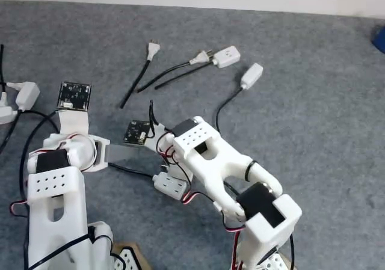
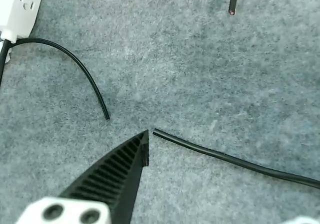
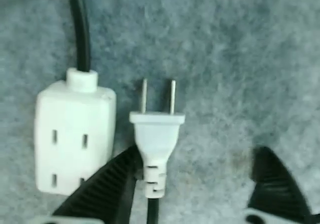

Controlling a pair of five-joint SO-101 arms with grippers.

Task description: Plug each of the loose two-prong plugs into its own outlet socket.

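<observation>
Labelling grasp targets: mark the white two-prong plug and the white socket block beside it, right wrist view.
White plastic two-prong plug (image 3: 156,129), right wrist view, body just behind the prongs.
White rectangular socket block (image 3: 75,139), right wrist view, front face between the slots.

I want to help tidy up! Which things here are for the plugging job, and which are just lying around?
For the job: near plug, near socket, far plug, far socket.
Just lying about: blue thing at the edge of the carpet.
</observation>
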